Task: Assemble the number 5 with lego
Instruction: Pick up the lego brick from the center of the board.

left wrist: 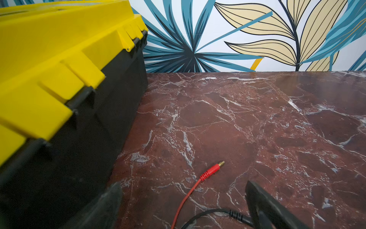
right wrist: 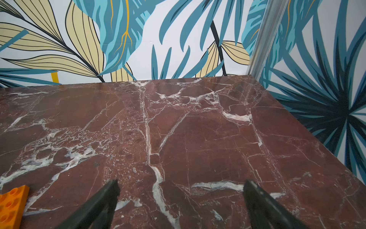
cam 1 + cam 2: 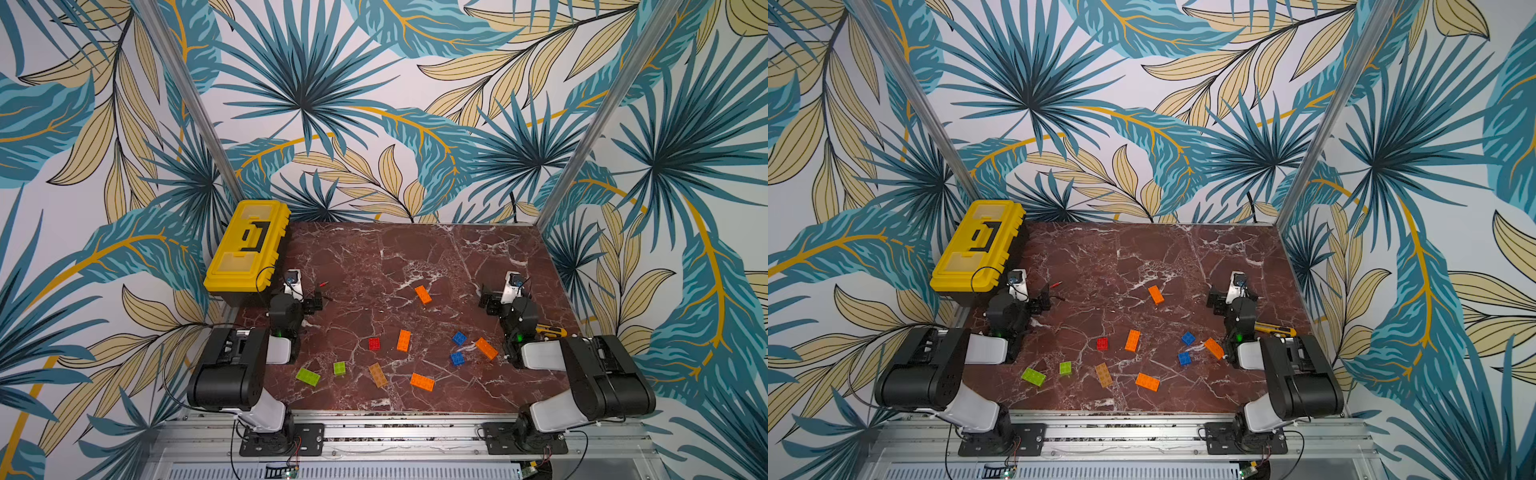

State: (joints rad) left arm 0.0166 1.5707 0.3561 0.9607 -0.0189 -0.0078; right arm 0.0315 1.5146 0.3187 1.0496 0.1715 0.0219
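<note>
gaping wide and empty, left gripper (image 1: 183,185) beside the yellow toolbox (image 1: 59,59) | right gripper (image 2: 181,182) jaws apart too, nothing between | lego bricks (image 3: 403,340) scattered on the marble table (image 3: 415,249), all outside both jaws | one orange brick (image 2: 11,202) near the right gripper

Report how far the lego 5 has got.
Done: nothing; the bricks lie scattered and separate on the table, none joined. In hand: nothing; the left gripper and right gripper are open and empty. Left: gathering the bricks and laying out the whole 5.
</note>
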